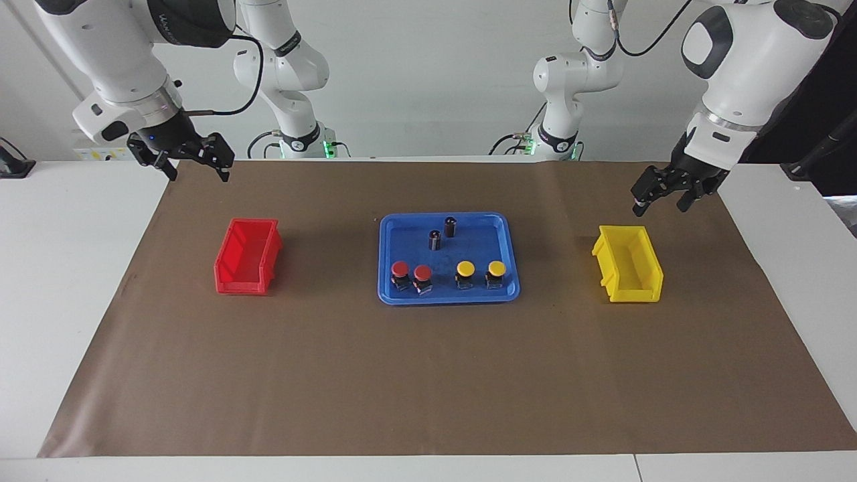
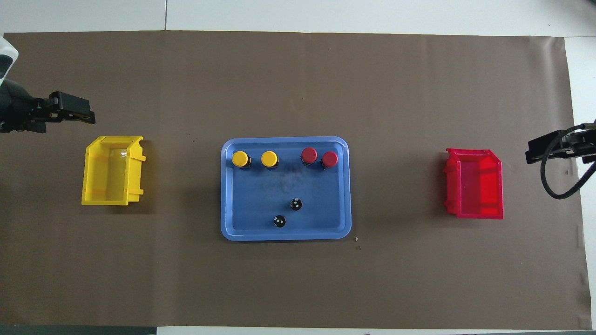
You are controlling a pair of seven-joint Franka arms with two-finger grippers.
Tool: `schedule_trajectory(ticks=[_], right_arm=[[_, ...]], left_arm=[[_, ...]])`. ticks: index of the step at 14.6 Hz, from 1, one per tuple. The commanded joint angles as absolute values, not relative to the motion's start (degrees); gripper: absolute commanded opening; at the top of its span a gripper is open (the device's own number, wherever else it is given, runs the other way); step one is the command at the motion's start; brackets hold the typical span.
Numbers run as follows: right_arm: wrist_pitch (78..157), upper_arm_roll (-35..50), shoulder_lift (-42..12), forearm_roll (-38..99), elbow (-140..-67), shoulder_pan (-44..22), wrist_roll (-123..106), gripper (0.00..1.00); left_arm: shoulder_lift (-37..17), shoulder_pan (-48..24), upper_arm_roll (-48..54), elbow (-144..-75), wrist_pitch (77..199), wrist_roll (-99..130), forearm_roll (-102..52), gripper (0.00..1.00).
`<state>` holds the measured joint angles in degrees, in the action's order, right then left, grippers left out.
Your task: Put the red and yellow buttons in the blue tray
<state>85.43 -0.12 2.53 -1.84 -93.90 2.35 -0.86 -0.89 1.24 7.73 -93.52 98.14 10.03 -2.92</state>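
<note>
Grippers first, since they sit nearest the robots. I see the left gripper (image 1: 659,199) raised in the air over the brown paper (image 1: 428,375), just off the yellow bin (image 1: 628,271) toward the left arm's end of the table, fingers apart and holding nothing. The right gripper (image 1: 193,161) waits in the air over the paper's edge at the right arm's end, its fingers spread, nothing between them; the red bin (image 1: 246,256) stands below it and toward the table's middle.

Between the two grippers, well apart from both, lies the blue tray (image 1: 503,235). Inside it, on the side nearer the robots, I note two dark cylinders (image 1: 450,226), upright and close together. Farther from the robots, along the tray's other long rim, the red and yellow buttons (image 1: 444,275) stand in one row, caps up: the two red ones at the end toward the right gripper, almost touching, the two yellow ones at the end toward the left gripper. All four are within the rim. Both bins look empty from overhead.
</note>
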Motion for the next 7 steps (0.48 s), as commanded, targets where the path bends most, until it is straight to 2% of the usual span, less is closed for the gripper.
schedule_trajectory(ticks=[1, 7], right_arm=[[85.96, -0.09, 3.25, -1.23, -94.39, 2.55, -2.02, 1.0], [85.96, -0.09, 3.25, -1.23, -94.39, 2.55, -2.11, 1.0]], left_arm=[[-2.64, 3.25, 8.26, -90.62, 95.71, 9.67, -1.67, 0.99], [-2.81, 2.46, 8.44, -89.12, 93.43, 9.41, -1.06, 0.99]])
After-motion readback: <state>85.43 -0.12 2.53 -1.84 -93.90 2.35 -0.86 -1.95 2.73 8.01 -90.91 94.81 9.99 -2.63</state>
